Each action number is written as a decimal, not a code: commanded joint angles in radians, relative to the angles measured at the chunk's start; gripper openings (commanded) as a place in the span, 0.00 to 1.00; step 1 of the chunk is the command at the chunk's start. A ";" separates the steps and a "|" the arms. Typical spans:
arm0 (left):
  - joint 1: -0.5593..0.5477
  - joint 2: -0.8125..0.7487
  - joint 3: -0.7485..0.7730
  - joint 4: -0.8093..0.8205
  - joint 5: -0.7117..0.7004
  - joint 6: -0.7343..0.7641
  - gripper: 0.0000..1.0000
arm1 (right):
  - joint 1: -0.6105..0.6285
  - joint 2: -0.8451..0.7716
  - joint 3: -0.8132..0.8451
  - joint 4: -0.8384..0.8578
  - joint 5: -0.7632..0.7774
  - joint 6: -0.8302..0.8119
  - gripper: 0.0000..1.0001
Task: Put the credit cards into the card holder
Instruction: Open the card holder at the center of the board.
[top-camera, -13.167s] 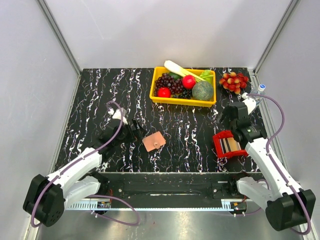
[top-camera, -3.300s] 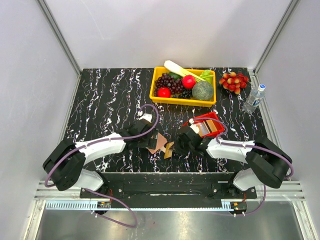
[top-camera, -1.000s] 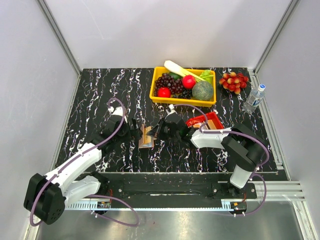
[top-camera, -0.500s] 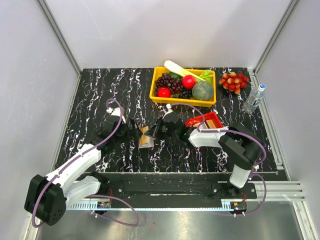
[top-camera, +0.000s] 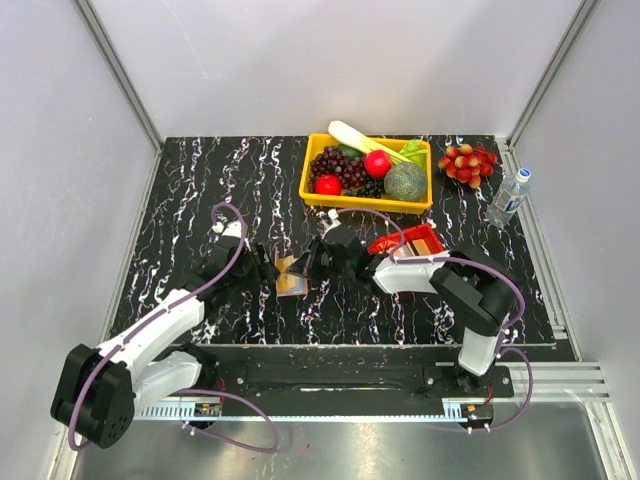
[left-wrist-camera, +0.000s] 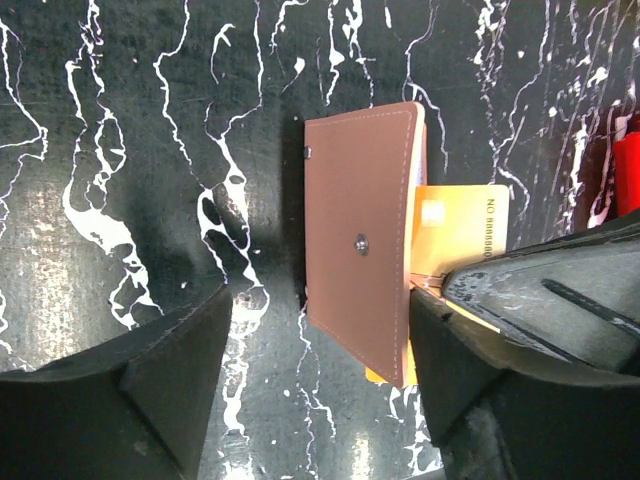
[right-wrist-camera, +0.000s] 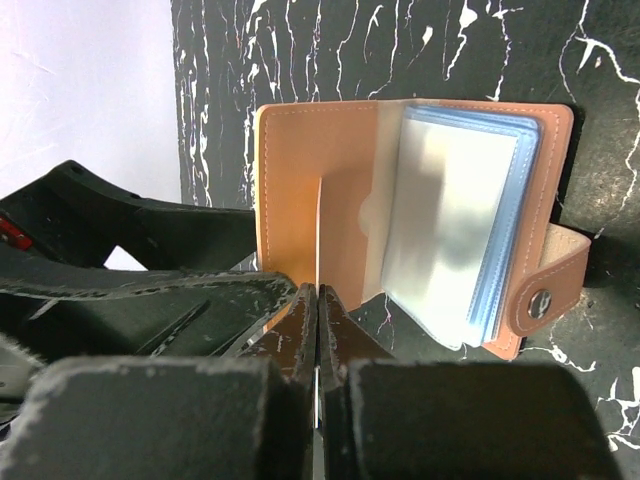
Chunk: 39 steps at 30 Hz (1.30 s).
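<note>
Two grippers meet the wallet (left-wrist-camera: 360, 230) from opposite sides.

The right gripper (right-wrist-camera: 318, 296) has its jaws pinched fully together on a thin card (right-wrist-camera: 318, 230). From its own wrist the card is seen edge-on, a pale line running straight ahead of the fingertips. The card's far edge meets the inside of the wallet, which stands open directly in front of this gripper. A salmon panel is ahead and to the left, blue-grey clear sleeves (right-wrist-camera: 455, 200) fan out to the right, and the snap tab (right-wrist-camera: 540, 300) is at the lower right. Whether the card has entered a slot cannot be told.

The left gripper (left-wrist-camera: 320, 296) has its jaws spread wide and grips nothing. The wallet's salmon back lies ahead between its two fingers. One finger (left-wrist-camera: 130, 380) stands apart from it with bare table (left-wrist-camera: 150, 150) between. The other finger (left-wrist-camera: 470, 400) sits at the wallet's near corner, touching or merely overlapping it. The gold card shows past the wallet's far side, its end running under a dark finger there.

From above, more cards (top-camera: 424, 241) lie in a red tray (top-camera: 388, 243) behind the right gripper, just beside its arm
</note>
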 joint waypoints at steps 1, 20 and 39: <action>0.011 0.019 -0.008 0.037 -0.001 -0.011 0.68 | 0.012 0.005 0.044 0.028 -0.014 0.003 0.00; 0.013 0.125 -0.017 -0.012 -0.049 0.029 0.00 | -0.054 -0.144 -0.046 -0.098 0.152 -0.084 0.00; 0.013 0.159 -0.024 0.085 0.052 0.047 0.00 | -0.102 -0.104 -0.038 -0.146 0.098 -0.105 0.00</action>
